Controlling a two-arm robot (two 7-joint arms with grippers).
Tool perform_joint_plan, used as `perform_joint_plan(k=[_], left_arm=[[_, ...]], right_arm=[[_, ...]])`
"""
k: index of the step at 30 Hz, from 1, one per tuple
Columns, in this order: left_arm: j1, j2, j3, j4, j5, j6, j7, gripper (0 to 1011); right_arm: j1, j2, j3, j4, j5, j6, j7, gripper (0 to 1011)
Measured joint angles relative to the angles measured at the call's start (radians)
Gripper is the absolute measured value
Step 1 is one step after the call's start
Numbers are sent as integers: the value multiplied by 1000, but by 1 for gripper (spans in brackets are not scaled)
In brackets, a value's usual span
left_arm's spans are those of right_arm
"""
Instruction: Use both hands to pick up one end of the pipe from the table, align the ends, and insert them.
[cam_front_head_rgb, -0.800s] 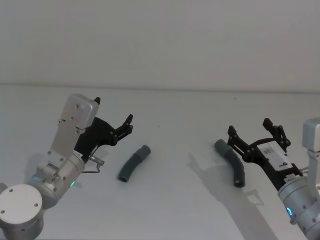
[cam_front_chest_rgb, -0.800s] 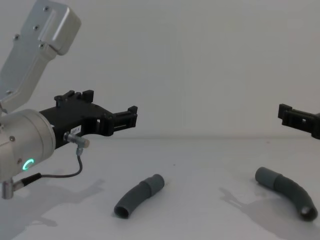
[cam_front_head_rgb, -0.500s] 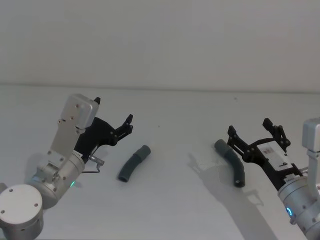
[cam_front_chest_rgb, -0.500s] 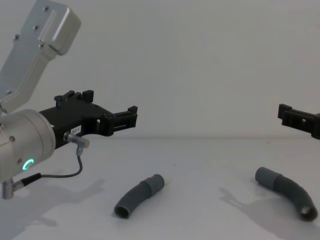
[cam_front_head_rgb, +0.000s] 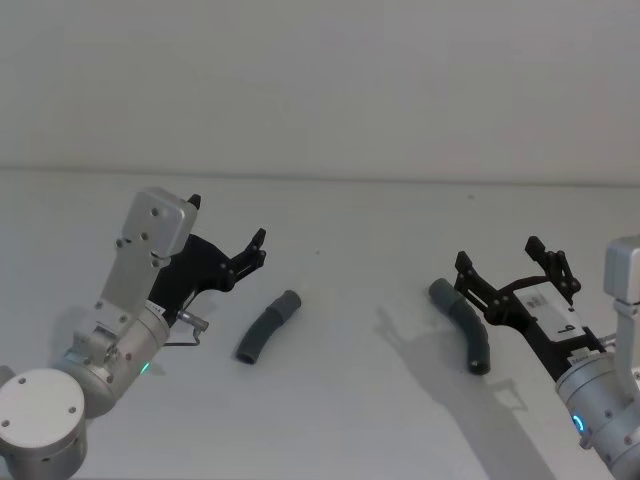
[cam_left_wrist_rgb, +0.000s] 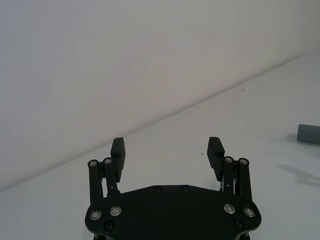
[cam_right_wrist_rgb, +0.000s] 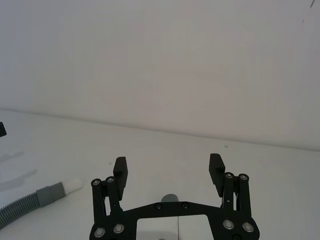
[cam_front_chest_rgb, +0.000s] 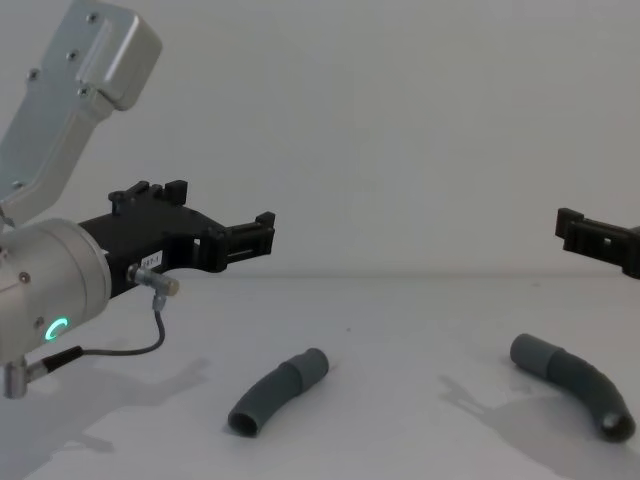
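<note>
The left pincer (cam_front_head_rgb: 228, 219) hovers above the counter (cam_front_head_rgb: 350, 410) with its jaws spread wide and nothing between them. Below it and a little ahead, towards the robot's middle, lies the left hose piece (cam_front_head_rgb: 266, 327), flat on the counter and apart from the fingers. The right wrist view shows this piece's far cuff ending in a white tip (cam_right_wrist_rgb: 70, 184).

The right pincer (cam_front_head_rgb: 498, 254) is likewise spread and empty, raised off the counter. The right hose piece (cam_front_head_rgb: 463, 322) lies beneath it, near its inner finger as seen from the head view. The chest view shows a clear gap between pincer and hose. The two pieces lie well apart from each other.

By these signs the task is at the approach step: neither piece is gripped, and aligning and inserting are not yet begun. The next move probably calls for each pincer to turn square across its own curved piece and descend. Each should then close on the ribbed body just behind a cuff, leaving the cuff free to meet its mate.
</note>
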Motion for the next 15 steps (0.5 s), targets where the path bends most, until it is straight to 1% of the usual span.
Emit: perform_joint_plan(k=[15], left_arm=[[0, 0, 0, 0, 0, 0, 0, 1001]], right_arm=[[0, 0, 0, 0, 0, 0, 0, 1001]])
